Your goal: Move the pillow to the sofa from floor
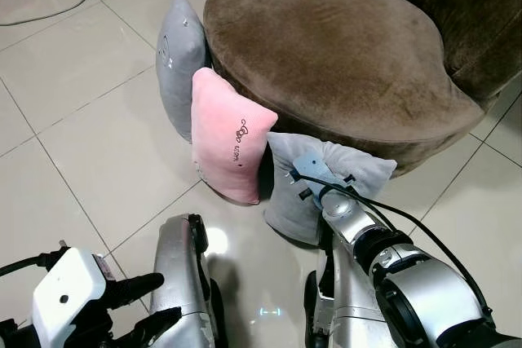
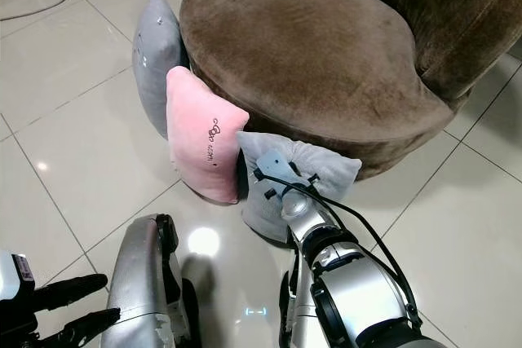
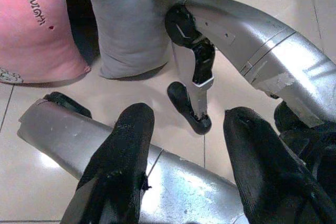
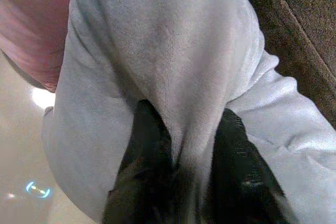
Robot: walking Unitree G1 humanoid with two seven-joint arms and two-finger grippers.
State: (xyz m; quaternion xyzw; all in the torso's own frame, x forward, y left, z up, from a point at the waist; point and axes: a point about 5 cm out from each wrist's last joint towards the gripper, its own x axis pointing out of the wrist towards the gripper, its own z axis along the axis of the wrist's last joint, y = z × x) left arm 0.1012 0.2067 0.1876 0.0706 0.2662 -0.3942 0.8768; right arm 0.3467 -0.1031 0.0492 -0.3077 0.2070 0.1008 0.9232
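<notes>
1. Right gripper (image 4: 181, 166) pinches a fold of the light grey pillow (image 1: 359, 170), which sits on the floor (image 1: 98, 152) against the brown sofa (image 1: 342, 55).
2. Left gripper (image 3: 181, 150) hangs low, fingers apart.
3. Pink pillow (image 1: 224, 136) beside it, apparently touching.

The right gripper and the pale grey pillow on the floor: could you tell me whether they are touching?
Touching. In the right wrist view the right gripper has both black fingers pressed into a pinched fold of the pale grey pillow.

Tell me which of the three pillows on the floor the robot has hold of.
The small light grey pillow nearest the robot: the right gripper pinches a fold of its fabric. The pink pillow and taller grey pillow lean against the sofa, untouched.
</notes>
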